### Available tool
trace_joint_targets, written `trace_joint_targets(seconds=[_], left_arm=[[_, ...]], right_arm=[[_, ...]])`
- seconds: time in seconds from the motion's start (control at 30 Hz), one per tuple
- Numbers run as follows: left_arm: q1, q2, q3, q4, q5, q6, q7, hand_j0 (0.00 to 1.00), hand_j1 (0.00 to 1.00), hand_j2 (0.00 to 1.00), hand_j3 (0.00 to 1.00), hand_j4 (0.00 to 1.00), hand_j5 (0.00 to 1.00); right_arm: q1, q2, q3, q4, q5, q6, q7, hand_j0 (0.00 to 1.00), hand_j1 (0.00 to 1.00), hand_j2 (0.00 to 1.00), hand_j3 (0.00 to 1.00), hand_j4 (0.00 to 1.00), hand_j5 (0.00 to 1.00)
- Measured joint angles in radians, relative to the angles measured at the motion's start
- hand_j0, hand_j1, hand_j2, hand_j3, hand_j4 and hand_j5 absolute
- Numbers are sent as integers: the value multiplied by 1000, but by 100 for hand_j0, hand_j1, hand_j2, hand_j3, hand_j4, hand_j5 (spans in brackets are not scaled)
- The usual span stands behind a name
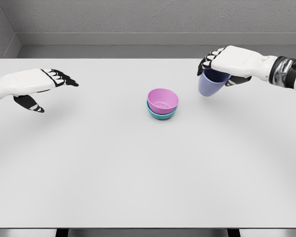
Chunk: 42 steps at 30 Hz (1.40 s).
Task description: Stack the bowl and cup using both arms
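Observation:
A pink bowl sits nested in a teal bowl near the middle of the white table. To the right of the bowls and above the table, my right hand is shut on a lavender cup, gripping it from above by the rim. The cup hangs slightly tilted, apart from the bowls. Over the table's left side my left hand is open, fingers stretched toward the right and thumb hanging below, holding nothing.
A grey wall runs behind the table's far edge. The table's front edge lies near the bottom of the picture.

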Motion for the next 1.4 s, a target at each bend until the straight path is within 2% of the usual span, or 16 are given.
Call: trace_joint_targets(seconds=[1.0, 1.4], left_arm=[[0, 1, 1, 5, 0, 0, 0, 100, 100, 100, 100, 100, 100], [0, 1, 1, 6, -1, 0, 0, 100, 100, 100, 100, 100, 100]], right_arm=[[-21, 60, 7, -94, -3, -4, 0, 68, 68, 68, 68, 68, 68], [-21, 70, 12, -132, -3, -69, 0, 69, 69, 69, 69, 69, 69]])
